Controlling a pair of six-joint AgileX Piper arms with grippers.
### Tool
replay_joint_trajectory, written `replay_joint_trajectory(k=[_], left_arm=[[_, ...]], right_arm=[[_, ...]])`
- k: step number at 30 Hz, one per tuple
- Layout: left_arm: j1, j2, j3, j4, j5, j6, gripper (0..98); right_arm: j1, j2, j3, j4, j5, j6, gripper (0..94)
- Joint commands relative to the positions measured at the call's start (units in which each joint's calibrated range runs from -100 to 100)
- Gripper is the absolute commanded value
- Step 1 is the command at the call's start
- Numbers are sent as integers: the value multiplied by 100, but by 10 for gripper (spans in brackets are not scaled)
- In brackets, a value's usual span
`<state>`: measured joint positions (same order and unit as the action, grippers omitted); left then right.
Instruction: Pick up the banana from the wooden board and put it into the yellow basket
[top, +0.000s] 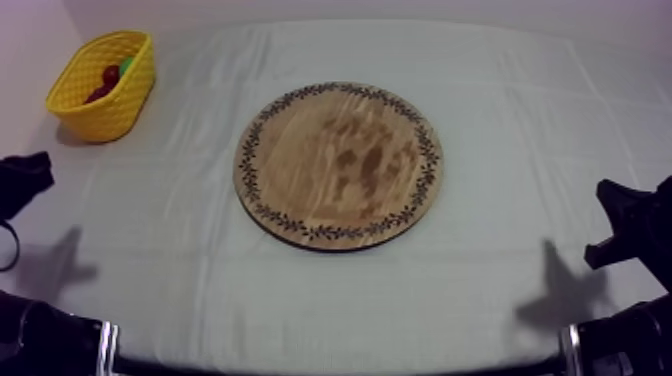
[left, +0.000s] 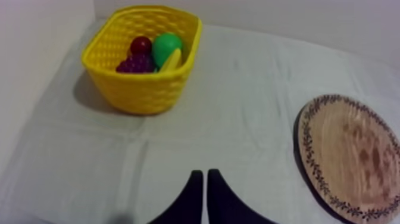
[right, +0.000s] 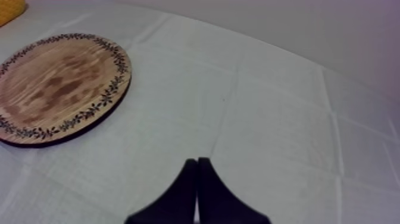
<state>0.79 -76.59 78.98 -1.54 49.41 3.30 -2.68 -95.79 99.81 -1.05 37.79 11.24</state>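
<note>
Banana in basket — board bare, task looks finished

Banana (left: 171, 61) lies inside the yellow basket (left: 140, 89), leaning on the inner wall by the pear (left: 166, 46), with the bunch of grapes (left: 136, 64) and the small red fruit (left: 141, 44) beside it. The round wooden board (top: 338, 165) sits mid-table with nothing on it, well apart from the basket at the far left corner.

My left gripper (left: 204, 174) is raised over the bare cloth (left: 250, 119), facing the basket, its fingers pressed together into a narrow wedge and holding nothing. My right gripper (right: 197, 162) is the same: clenched and empty, over cloth beside the board. In the top view both arms are at their own sides.

My read: pick and place are both done but my left arm is still moving. I don't think the next move calls for any grasp — at most a check that the banana sits fully below the basket rim, which looks true from the left wrist.
</note>
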Motion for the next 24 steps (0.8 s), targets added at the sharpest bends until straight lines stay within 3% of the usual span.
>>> replay_joint_trajectory(k=[1,24], left_arm=[[4,-265,393,9,-66,-20,1],[24,-1405,1844,23,-1050,-49,1]], right_arm=[[0,3,-3,0,3,2,2],[5,3,-3,0,3,2,2]])
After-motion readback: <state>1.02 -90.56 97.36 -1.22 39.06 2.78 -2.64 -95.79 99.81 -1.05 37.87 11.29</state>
